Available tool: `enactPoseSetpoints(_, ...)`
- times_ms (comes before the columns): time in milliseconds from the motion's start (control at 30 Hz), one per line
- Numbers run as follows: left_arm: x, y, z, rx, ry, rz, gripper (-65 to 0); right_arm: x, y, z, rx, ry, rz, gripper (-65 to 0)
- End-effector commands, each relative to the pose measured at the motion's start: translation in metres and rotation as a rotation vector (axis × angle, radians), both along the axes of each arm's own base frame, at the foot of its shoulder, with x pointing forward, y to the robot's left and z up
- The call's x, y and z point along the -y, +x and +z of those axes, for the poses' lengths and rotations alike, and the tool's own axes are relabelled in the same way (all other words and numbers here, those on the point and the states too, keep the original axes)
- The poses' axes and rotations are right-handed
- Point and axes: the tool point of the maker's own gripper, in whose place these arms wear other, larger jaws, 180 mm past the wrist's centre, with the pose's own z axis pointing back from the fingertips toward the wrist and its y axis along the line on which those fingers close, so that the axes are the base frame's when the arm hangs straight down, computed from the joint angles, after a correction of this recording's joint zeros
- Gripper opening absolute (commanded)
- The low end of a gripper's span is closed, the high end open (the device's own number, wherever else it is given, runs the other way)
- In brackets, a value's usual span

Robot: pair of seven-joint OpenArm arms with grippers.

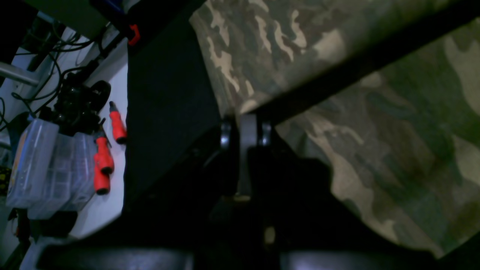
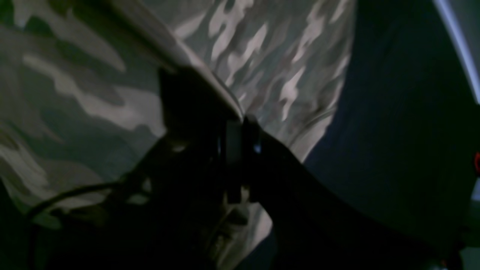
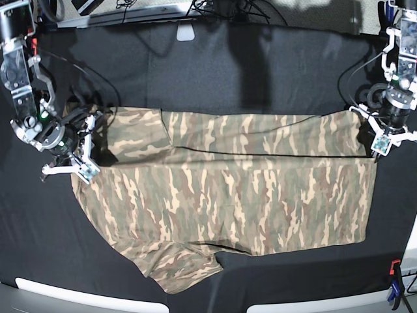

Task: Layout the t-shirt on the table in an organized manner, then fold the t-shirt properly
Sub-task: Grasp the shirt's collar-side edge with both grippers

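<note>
— What is under you?

— A wide table (image 3: 215, 65) draped in matte black cloth, with cables along its far edge and a blue and red clamp (image 3: 393, 279) at the near corner. Beside the table, my left wrist view shows red-handled screwdrivers (image 1: 107, 155) and clear plastic boxes (image 1: 45, 165) on a white bench.

— And the t-shirt?

— The t-shirt (image 3: 234, 202) lies spread across the middle of the table, camouflage print, stretched wide between my two arms. Its far part is folded toward the near side, so a long fold edge runs from one side to the other. One sleeve juts out at the near edge.

— Your left claw?

— My left gripper (image 3: 382, 145) sits at the end of the fold on the base view's right. Its jaws are pressed together, pinching the t-shirt's edge; in the wrist view the cloth runs taut from the fingertips.

— Your right claw?

— My right gripper (image 3: 83, 149) is at the other end, jaws likewise clamped on the t-shirt. In the dim, blurred wrist view, a fold of fabric leads straight into the closed fingertips.
</note>
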Motion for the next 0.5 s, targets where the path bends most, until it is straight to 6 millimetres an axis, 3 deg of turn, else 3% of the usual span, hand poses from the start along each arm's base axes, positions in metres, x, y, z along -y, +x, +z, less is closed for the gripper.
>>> enactPoseSetpoints(0,-0.012,0.008,0.018,0.058,0.027,0.020,-65.0,0.012,0.011,0.017,0.044,-0.037,-0.002,-65.0)
enactPoseSetpoints(300,-0.021,0.025,0.023,0.086,-0.022,0.056,-65.0,0.000,0.012,0.010,0.039,0.004,0.018,-65.0)
enactPoseSetpoints(333,-0.021,0.026,0.024,0.088,-0.024,0.058,-65.0,0.000,0.012,0.009,0.037,0.006,0.017,-62.7)
enactPoseSetpoints(400,-0.022,0.026,0.024,0.086,-0.021,0.061,-65.0,-0.001,0.012,0.009,0.037,0.008,0.016,-49.2)
enactPoseSetpoints(467,-0.022,0.026,0.024,0.086,-0.022,0.061,-49.2,0.000,0.012,0.009,0.035,0.006,0.015,-39.6)
